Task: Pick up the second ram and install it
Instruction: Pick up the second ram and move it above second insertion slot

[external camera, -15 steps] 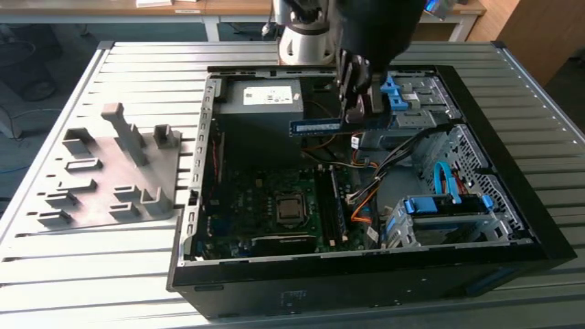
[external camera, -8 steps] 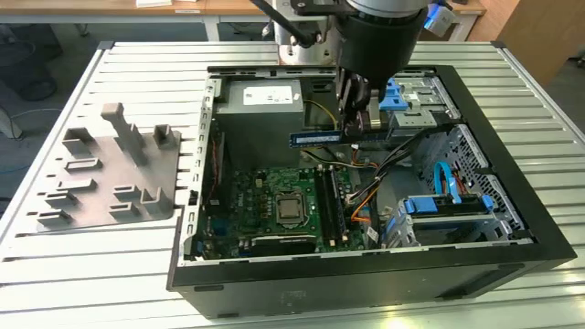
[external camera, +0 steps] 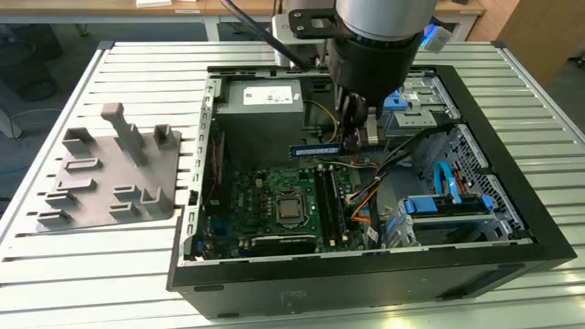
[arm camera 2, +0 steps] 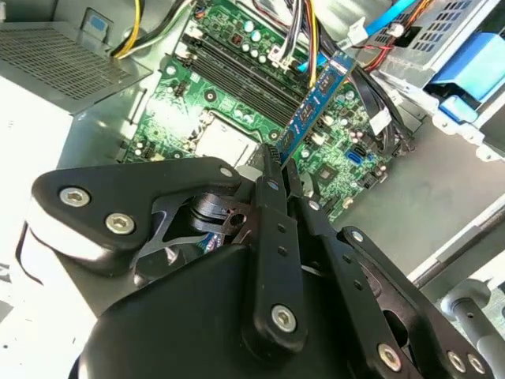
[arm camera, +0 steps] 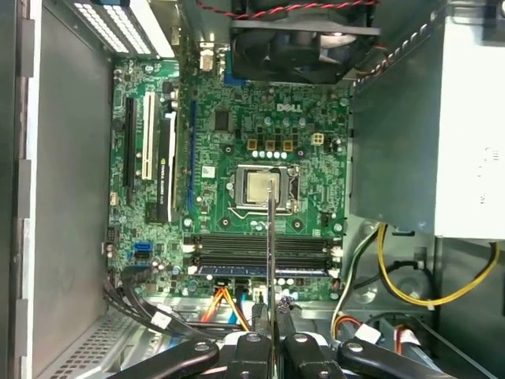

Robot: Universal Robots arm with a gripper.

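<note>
Above the open computer case (external camera: 549, 255), which lies on the slatted counter (external camera: 137, 68), the claw (external camera: 353, 144) is clamped narrow around the middle of the second ram (external camera: 316, 150). The stick juts out level from the claw on both sides, in the air between the power supply (external camera: 260, 103) on the far side and the motherboard (external camera: 265, 199) on the near side. In the first wrist view it appears edge-on as a thin line crossing over the memory slots (arm camera: 260, 246), and it looks clear of them, not seated. A grey fixture plate (external camera: 101, 178) sits well apart on the counter, at the exterior view's left.

The stick should be light and stiff, but thin and easily harmed. It is best pinched on its flat faces near the middle, as here, away from the contact edge. With both ends free, the stick could tilt when it meets a slot.
</note>
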